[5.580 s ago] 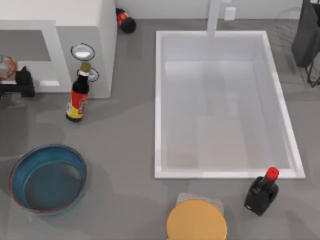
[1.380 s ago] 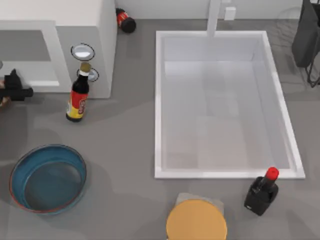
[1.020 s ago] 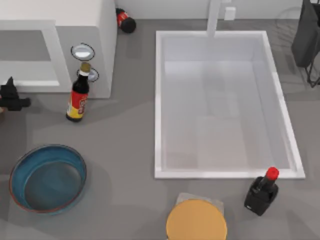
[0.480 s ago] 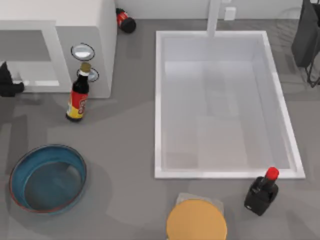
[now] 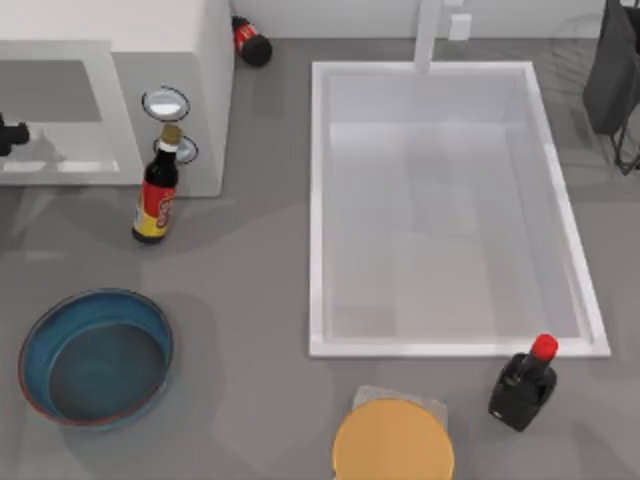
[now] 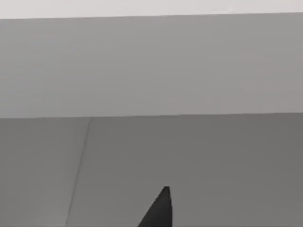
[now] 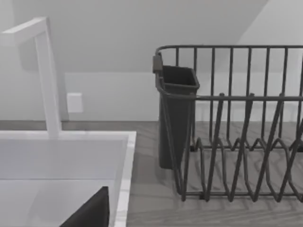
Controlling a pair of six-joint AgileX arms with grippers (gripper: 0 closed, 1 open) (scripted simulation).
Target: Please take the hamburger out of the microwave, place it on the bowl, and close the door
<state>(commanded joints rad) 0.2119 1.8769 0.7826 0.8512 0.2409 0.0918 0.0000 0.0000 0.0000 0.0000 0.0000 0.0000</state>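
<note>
The left gripper [image 5: 8, 134] sits at the far left edge of the table, in front of the microwave [image 5: 150, 60], level with its open cavity; whether its fingers are apart or together cannot be told. The left wrist view shows plain grey surfaces and 1 dark fingertip [image 6: 158, 210]. The bowl [image 5: 96, 357] rests on the counter near the front left, with nothing in it, well apart from the gripper. A sauce bottle [image 5: 157, 190] stands just before the microwave's 2 dials [image 5: 166, 103]. The sink [image 5: 450, 205] lies to the right. The right wrist view shows a dish rack [image 7: 236, 123] beside the sink's faucet [image 7: 45, 71].
</note>
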